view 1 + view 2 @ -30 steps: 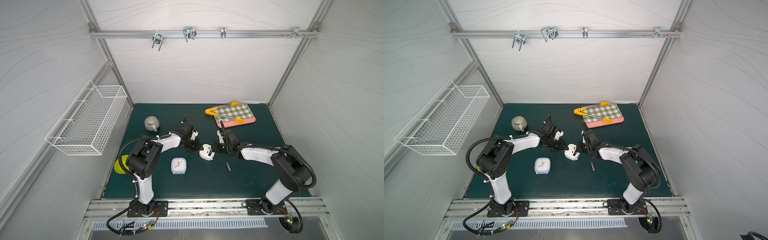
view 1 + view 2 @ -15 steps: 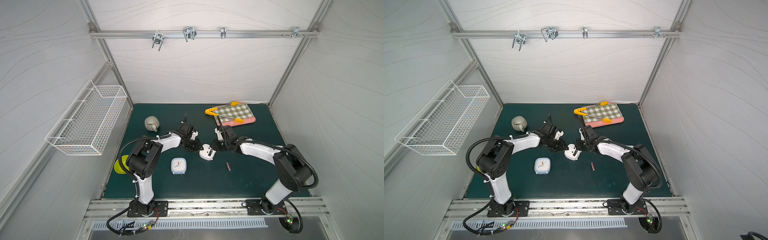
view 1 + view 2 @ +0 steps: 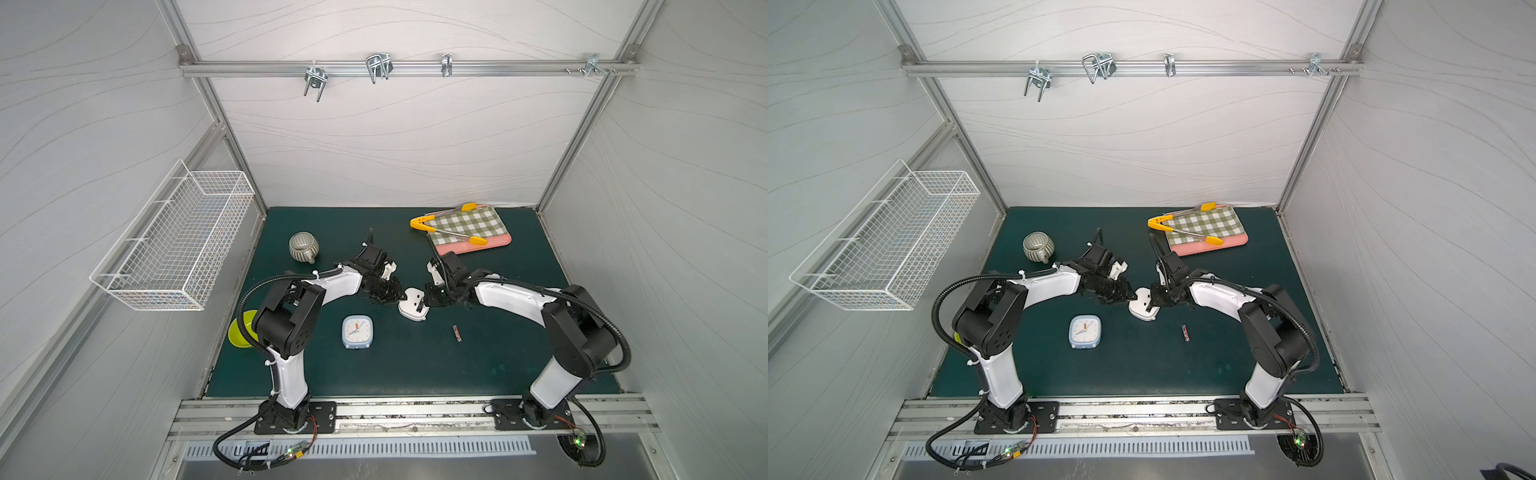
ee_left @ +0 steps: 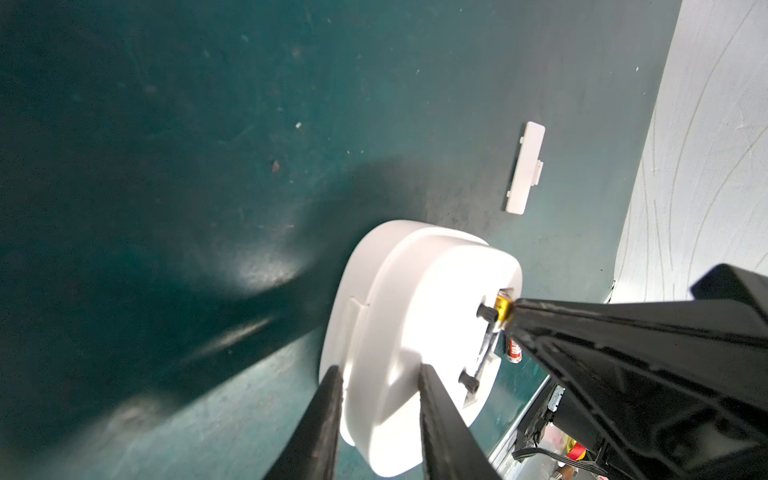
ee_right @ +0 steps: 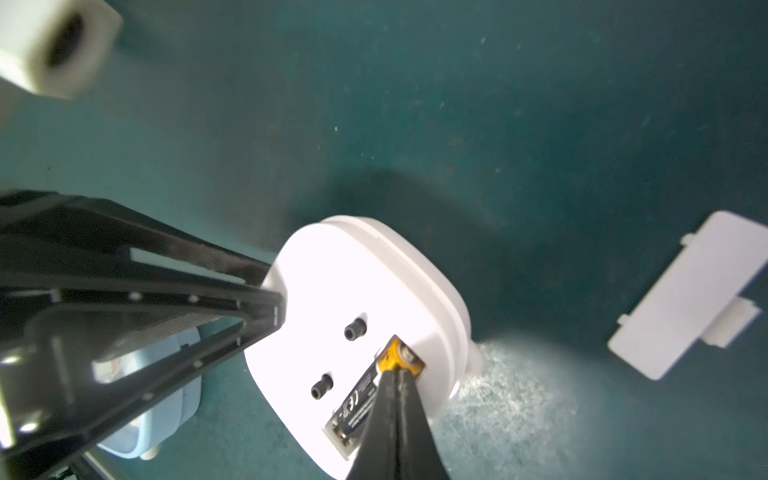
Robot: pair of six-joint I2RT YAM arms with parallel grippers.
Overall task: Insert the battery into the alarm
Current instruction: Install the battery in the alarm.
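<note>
The white alarm [image 3: 411,311] [image 3: 1142,311] lies face down at the mat's middle, its back compartment uncovered. My left gripper [image 4: 378,370] [image 3: 400,296] is shut on the alarm's rim [image 4: 415,299], one finger on each side. A black battery with a gold end [image 5: 365,395] [image 4: 502,306] lies in the compartment. My right gripper [image 5: 395,372] [image 3: 429,302] is shut, fingers pressed together, and their tips rest on the battery's gold end. In the right wrist view the alarm [image 5: 332,299] shows two small black knobs beside the compartment.
The white compartment cover [image 5: 690,299] [image 4: 524,166] lies on the mat beside the alarm. A loose red battery [image 3: 457,333] and a blue clock [image 3: 357,331] lie nearer the front. At the back are a grey mug [image 3: 303,247] and a checked cloth with yellow tongs [image 3: 465,226]. A green bowl [image 3: 243,328] sits left.
My right wrist drew back slightly, then came in again. Its fingers parted briefly and closed, and now touch the battery. The left arm and the alarm have not moved.
</note>
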